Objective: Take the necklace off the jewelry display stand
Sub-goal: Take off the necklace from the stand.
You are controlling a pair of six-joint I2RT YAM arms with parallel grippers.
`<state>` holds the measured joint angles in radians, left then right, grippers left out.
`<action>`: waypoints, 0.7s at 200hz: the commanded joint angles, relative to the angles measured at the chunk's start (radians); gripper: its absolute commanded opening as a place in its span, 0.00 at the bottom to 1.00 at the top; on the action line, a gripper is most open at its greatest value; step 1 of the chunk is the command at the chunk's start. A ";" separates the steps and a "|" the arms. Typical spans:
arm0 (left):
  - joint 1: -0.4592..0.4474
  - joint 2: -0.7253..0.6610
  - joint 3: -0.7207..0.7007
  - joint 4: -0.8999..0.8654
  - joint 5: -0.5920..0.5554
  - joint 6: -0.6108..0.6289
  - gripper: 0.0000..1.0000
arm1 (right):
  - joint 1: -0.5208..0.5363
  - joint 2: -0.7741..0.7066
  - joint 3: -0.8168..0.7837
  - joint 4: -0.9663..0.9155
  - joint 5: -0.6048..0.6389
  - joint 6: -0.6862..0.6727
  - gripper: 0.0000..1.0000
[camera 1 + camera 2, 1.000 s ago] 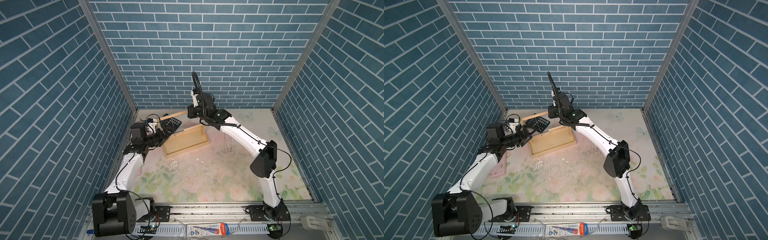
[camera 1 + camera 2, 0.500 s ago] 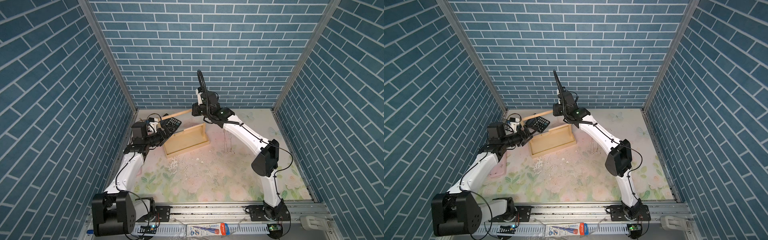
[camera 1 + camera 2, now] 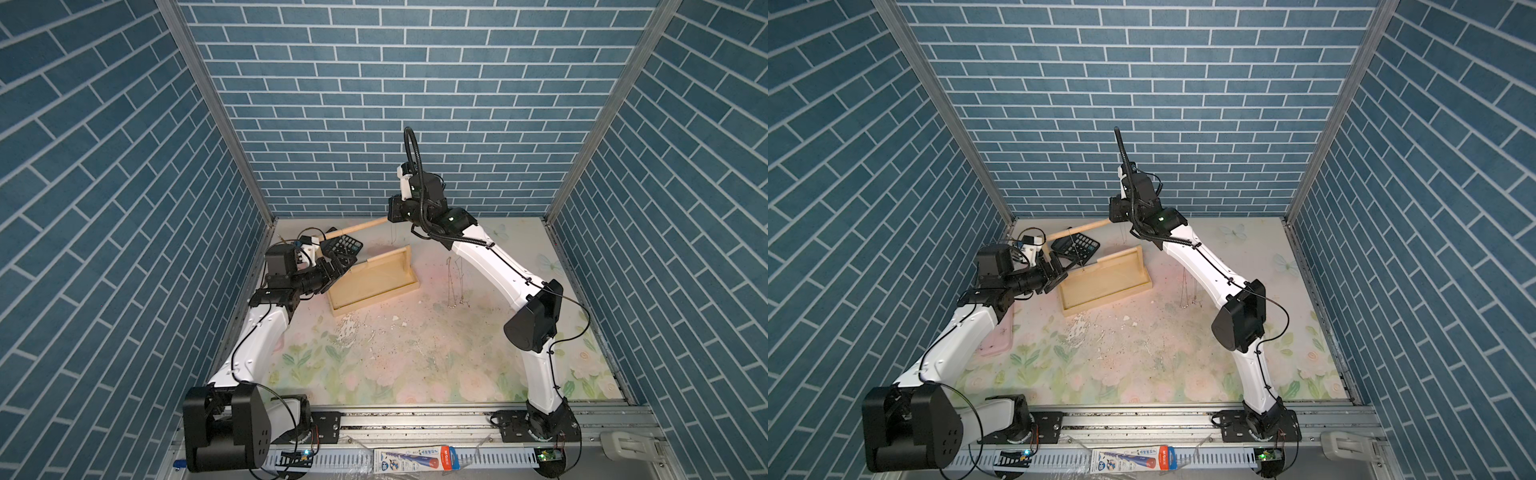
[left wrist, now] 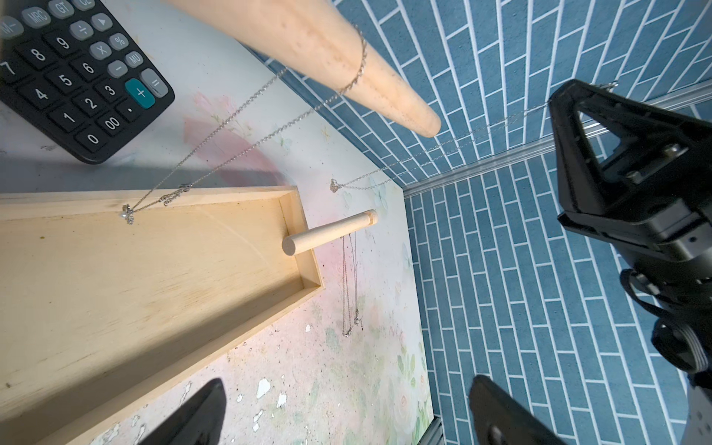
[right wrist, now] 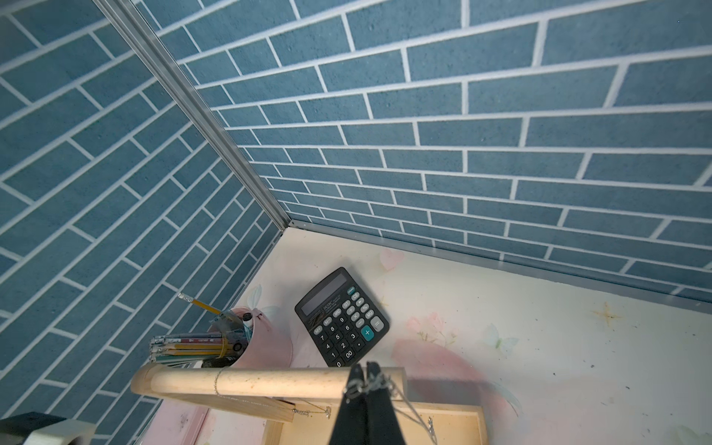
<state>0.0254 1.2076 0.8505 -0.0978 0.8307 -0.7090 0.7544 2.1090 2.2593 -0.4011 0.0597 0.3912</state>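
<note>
The jewelry display stand [image 3: 374, 286] is pale wood, with a tray base [image 4: 154, 289] and a top bar [image 5: 269, 381]. My right gripper [image 5: 365, 370] is shut on a thin silver necklace [image 4: 424, 158] at the free end of that bar [image 3: 391, 219]. The held chain hangs down past the bar's tip, with its pendant [image 4: 333, 186] above the mat. Another chain [image 4: 358, 65] still loops over the top bar. More chains [image 4: 348, 293] lie on the mat to the right of the stand. My left gripper [image 4: 346, 412] is open and empty at the stand's left end [image 3: 338, 264].
A black calculator [image 3: 343, 245] lies behind the stand. A pink pencil cup [image 5: 266, 339] full of pencils stands in the back left corner. A pink tray [image 3: 994, 336] lies under the left arm. Blue brick walls close in three sides.
My right arm has moved right along the top bar toward its free end, carrying the chain. The left arm has stayed in place.
</note>
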 commanded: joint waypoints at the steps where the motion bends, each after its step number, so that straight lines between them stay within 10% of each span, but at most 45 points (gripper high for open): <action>1: -0.005 0.008 0.028 -0.005 -0.005 0.022 0.99 | -0.015 -0.004 0.041 -0.037 -0.008 -0.029 0.00; 140: -0.276 0.104 0.200 -0.099 -0.198 0.125 0.99 | -0.083 -0.129 -0.057 -0.035 -0.027 -0.074 0.00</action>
<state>-0.1982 1.2678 0.9997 -0.1696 0.6895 -0.6250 0.6891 2.0697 2.2330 -0.4427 0.0448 0.3573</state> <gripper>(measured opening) 0.994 0.044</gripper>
